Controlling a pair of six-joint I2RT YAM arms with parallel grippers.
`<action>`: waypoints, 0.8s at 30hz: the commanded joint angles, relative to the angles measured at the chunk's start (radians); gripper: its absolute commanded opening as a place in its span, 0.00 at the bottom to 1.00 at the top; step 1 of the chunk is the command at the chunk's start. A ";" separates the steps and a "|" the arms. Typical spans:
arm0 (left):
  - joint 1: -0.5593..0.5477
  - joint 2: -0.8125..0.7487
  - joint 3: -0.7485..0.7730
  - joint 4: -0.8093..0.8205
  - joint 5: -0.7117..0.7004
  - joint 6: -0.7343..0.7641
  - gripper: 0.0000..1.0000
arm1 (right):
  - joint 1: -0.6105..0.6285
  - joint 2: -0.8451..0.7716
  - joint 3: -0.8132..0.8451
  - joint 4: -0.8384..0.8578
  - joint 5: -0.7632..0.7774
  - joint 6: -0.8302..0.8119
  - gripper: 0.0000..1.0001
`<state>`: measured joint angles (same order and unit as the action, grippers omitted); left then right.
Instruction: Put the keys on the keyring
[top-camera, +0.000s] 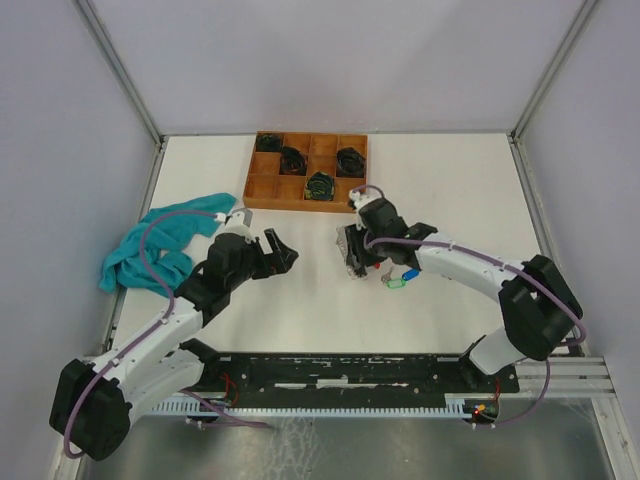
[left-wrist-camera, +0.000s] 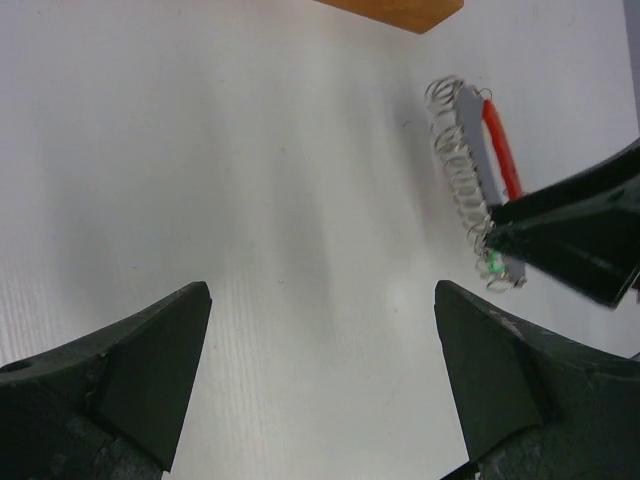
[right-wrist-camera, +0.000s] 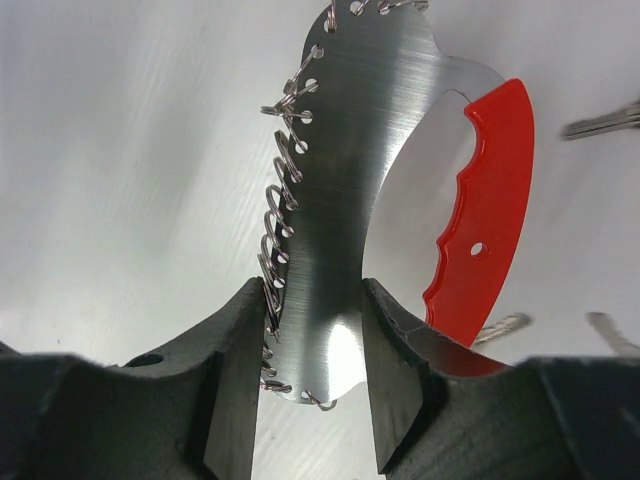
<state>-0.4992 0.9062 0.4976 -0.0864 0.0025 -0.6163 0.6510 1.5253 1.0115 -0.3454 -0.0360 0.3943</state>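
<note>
Keys (top-camera: 402, 278) not yet picked up! Left of centre, the left gripper (left-wrist-camera: 322, 290) hovers wide open, empty, aimed at the keyring (right-wrist-camera: 350, 120). Mid-table, the right gripper (right-wrist-camera: 312, 290) clamps its plate, carrying the keyring through the air to set it down; the keys lie just right of it.

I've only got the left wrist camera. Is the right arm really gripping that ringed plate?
Observer: Yes. The right wrist view shows the right gripper with jaws shut on the lower end of the keyring plate.
Operator: Where are the keys?
Observer: Top view: a blue-tagged key and a green-tagged key lie beside the right forearm.
Operator: What's off to my left?
Observer: A teal cloth, at the left edge of the table.
</note>
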 joint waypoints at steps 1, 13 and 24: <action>0.016 -0.036 -0.051 0.141 0.013 -0.132 0.99 | 0.153 0.005 -0.052 0.127 0.044 0.012 0.35; 0.017 0.013 -0.115 0.154 0.022 -0.119 0.99 | 0.370 0.189 -0.016 0.099 0.114 0.001 0.44; 0.016 0.118 -0.113 0.208 0.054 -0.114 0.99 | 0.359 0.088 0.091 -0.144 0.198 -0.119 0.67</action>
<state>-0.4873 1.0077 0.3794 0.0471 0.0376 -0.7170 1.0191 1.6836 1.0245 -0.3923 0.0891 0.3374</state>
